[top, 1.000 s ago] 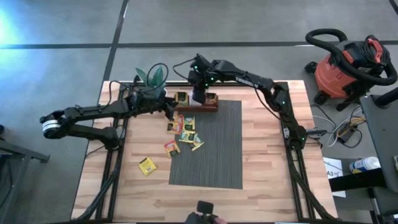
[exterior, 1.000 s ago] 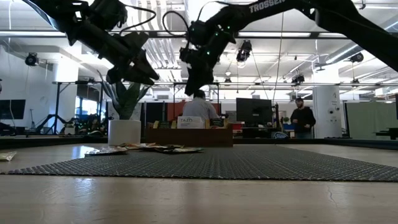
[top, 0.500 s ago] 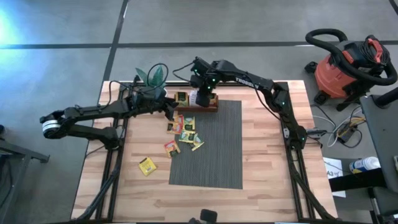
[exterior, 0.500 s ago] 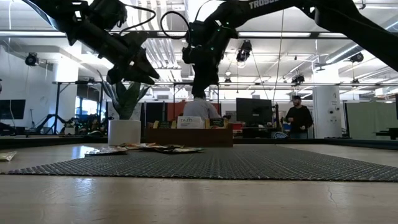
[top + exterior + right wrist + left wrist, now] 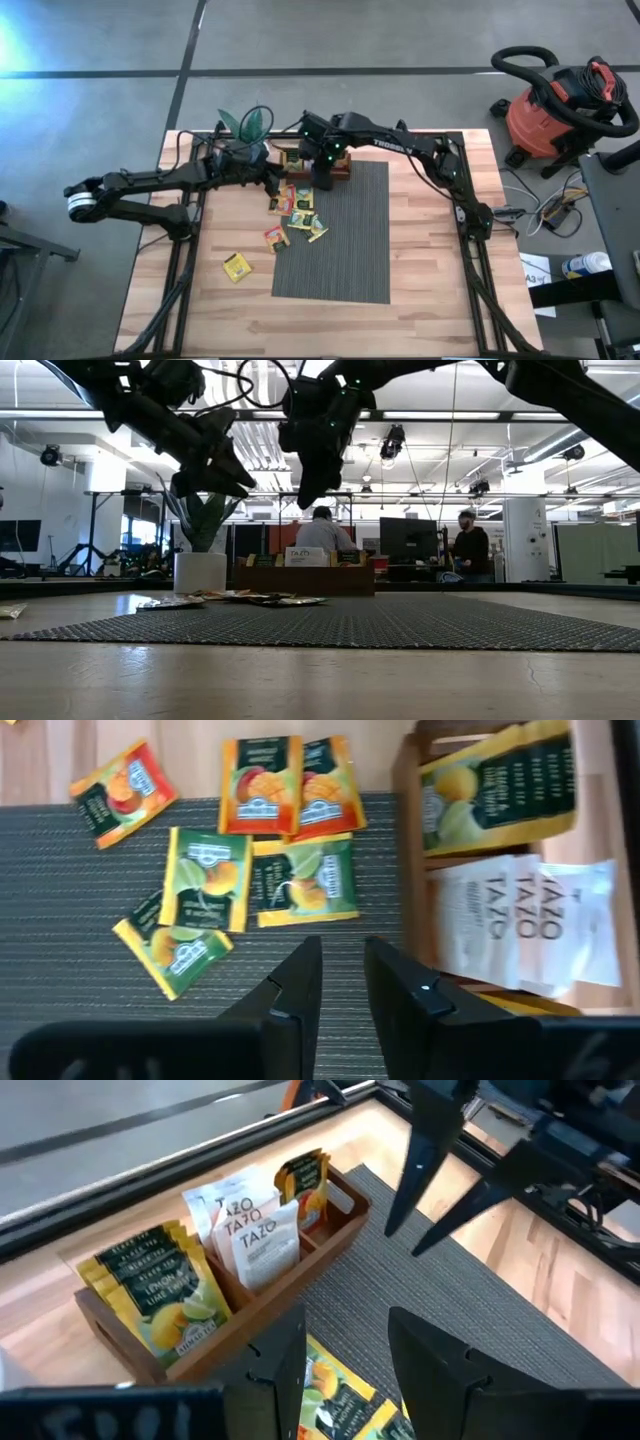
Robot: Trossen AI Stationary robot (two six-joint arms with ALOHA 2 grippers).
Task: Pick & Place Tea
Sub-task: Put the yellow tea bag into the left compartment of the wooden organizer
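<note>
Nearest me, one yellow sachet (image 5: 237, 266) lies alone on the wood at eight o'clock of the grey mat (image 5: 335, 250); the loose sachets (image 5: 296, 210) cluster at the mat's ten o'clock corner. Above them my right gripper (image 5: 322, 181) hangs empty, fingers narrowly parted, so I spread them before descending on one sachet's edge. Beyond, the left gripper (image 5: 277, 183) waits released at nine o'clock of the wooden tray (image 5: 344, 172).
</note>
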